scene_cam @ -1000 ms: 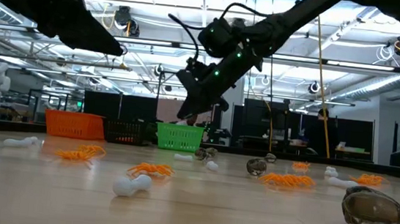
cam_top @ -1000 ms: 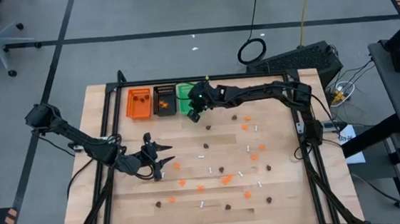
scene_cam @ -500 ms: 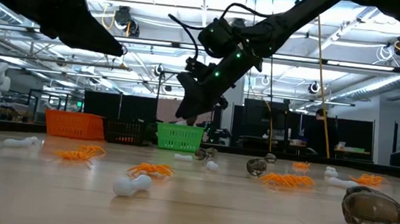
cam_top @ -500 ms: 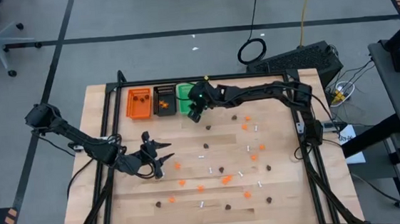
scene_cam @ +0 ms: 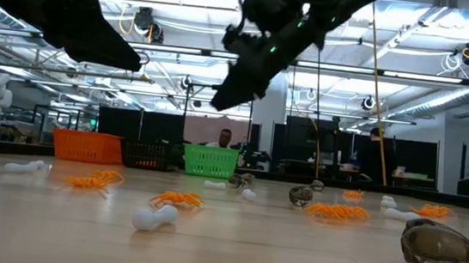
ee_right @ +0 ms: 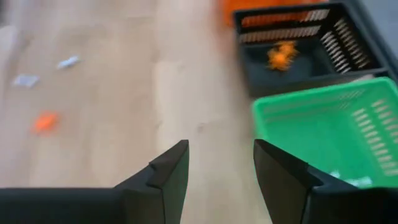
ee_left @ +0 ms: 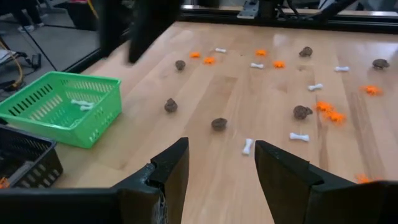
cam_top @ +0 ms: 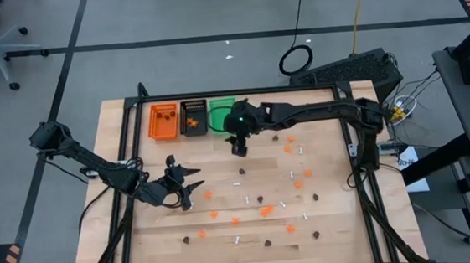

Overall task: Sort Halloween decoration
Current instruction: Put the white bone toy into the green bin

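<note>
High view, lower part of the frame: trinkets (cam_top: 263,211) lie scattered over the bench (cam_top: 335,233), and at lower left the left pincer (cam_top: 191,188) waits with fingers apart, empty. Farther up at centre, the right pincer (cam_top: 239,147) hangs just below the green tray (cam_top: 220,117), fingers apart and holding nothing. A drop looks finished; next comes reaching for another piece.

Pale wooden worktop (cam_top: 335,224) with black frame. Orange slotted plastic tray (cam_top: 164,122), black one (cam_top: 194,118), green one (cam_top: 219,113). Scattered trinkets: orange blobs (cam_top: 265,211), dark brown blobs (cam_top: 315,197), white sticks (cam_top: 237,183).
</note>
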### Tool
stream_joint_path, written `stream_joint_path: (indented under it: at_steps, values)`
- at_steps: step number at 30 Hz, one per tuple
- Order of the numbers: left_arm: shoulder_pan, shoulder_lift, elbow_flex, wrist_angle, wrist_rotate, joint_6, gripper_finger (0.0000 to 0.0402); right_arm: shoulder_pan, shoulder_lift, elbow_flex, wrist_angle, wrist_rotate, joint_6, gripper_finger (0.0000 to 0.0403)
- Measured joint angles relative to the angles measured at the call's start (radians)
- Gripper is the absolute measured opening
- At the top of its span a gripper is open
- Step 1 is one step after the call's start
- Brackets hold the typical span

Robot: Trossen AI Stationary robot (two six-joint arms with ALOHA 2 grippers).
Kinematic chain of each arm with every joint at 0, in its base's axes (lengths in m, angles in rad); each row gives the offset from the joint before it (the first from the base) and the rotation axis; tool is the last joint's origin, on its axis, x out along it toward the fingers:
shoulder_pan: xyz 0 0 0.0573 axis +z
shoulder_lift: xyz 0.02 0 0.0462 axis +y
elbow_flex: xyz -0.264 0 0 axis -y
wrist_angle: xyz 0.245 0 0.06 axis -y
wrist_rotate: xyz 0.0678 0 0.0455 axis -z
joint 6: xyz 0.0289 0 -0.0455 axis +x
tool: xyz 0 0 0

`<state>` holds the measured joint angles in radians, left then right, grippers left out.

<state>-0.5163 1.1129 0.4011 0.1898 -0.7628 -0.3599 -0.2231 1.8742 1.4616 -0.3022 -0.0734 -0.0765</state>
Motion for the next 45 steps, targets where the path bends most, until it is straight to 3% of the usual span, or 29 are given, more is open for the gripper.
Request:
stream_joint_path:
  at_steps: [5,10,20,25,28,32,35,45]
  values:
    - [0.001,0.0,0.0,0.001,-0.028,0.001,0.0182,0.078,-0.095,-0.045,-0.074,-0.01,-0.044,0.0166]
    - [0.016,0.0,0.0,0.002,-0.032,-0.004,0.0182,0.154,-0.21,-0.238,0.032,-0.006,-0.044,0.0167]
    - [0.096,0.0,0.0,0.002,-0.014,-0.027,0.0182,0.315,-0.409,-0.717,0.514,0.072,0.032,0.0167]
    - [0.134,0.023,0.0,0.003,0.11,-0.027,0.0182,0.388,-0.408,-0.89,0.832,0.077,0.048,0.0167]
    - [0.137,0.053,0.0,0.005,0.166,-0.032,0.0182,0.42,-0.405,-0.941,0.939,0.12,0.048,0.0167]
    - [0.135,0.104,0.0,0.006,0.243,-0.078,0.0182,0.443,-0.405,-0.946,0.941,0.201,0.04,0.0167]
    - [0.125,0.144,0.0,0.001,0.295,-0.119,0.0182,0.448,-0.405,-0.946,0.941,0.205,0.038,0.0167]
    - [0.021,0.209,0.002,-0.004,0.309,-0.157,0.0182,0.448,-0.386,-0.946,0.94,0.204,0.073,0.0167]
